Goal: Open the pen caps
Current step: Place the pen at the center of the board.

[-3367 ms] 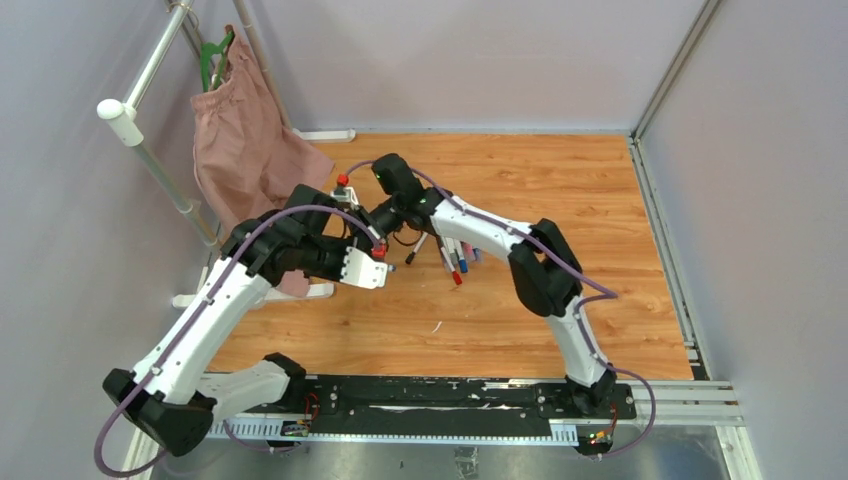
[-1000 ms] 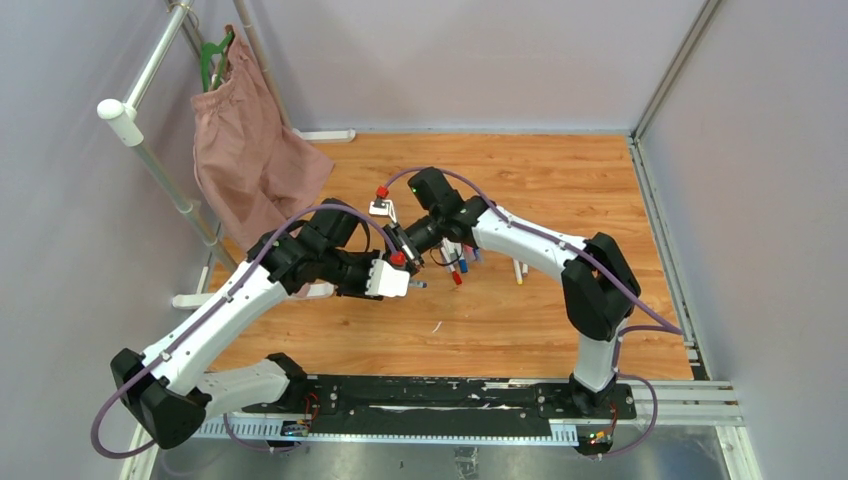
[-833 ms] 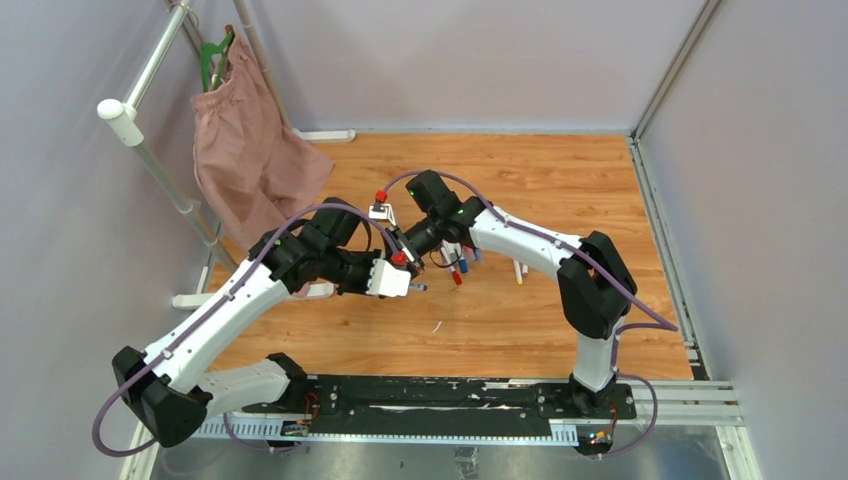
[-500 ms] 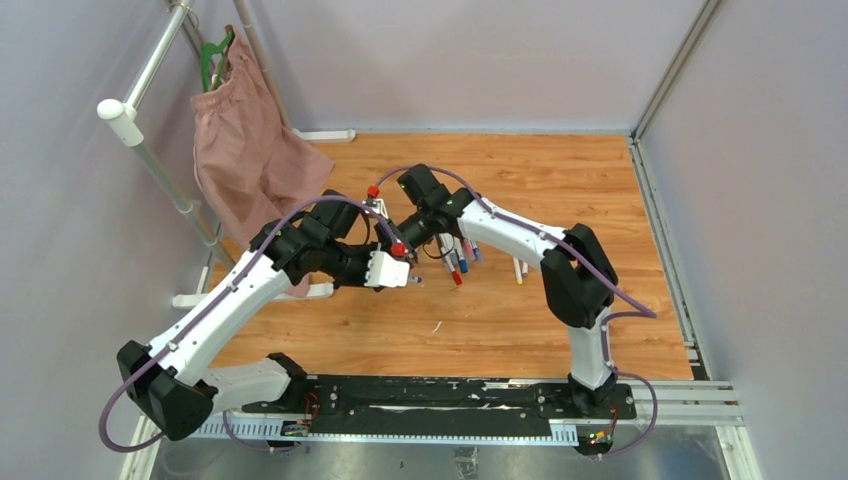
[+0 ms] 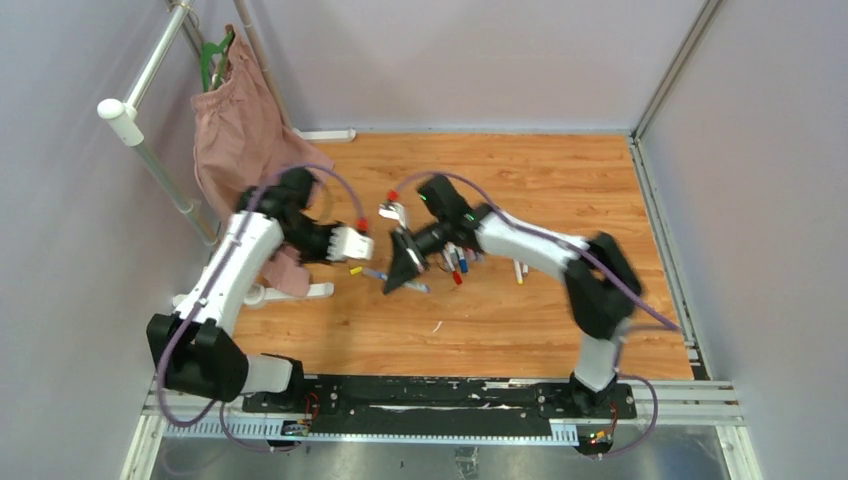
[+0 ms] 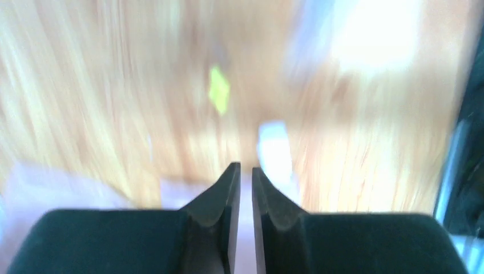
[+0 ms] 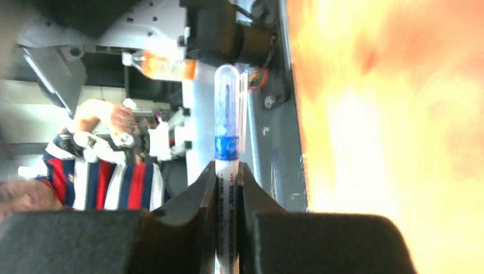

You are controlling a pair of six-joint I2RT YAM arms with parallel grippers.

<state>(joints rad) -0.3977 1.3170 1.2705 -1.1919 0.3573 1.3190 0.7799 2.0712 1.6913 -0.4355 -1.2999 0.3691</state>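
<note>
"Wooden tabletop [image 5: 560, 180], grey walls round it, a pink cloth [image 5: 245, 150] hanging at the far left. What has the right gripper [image 7: 228, 168] got?"

"It's clamped on a white pen barrel [image 7: 227, 228]. The clear cap [image 7: 228, 108], blue at its base, sits on the pen's end and sticks out past the fingertips."

"And the left gripper [image 6: 245, 171]?"

"Its wrist view is blurred, but the jaws are drawn to a thin slit with nothing showing between them. It hangs to the left of the right one, apart from it."

"Any other caps?"

"Red and blue caps [image 5: 457, 278] show on the heap of pens [image 5: 452, 255] mid-table, just right of the right gripper. A small yellow piece [image 5: 354, 270] lies just on the near side of the left gripper; it's too small to name."
</note>
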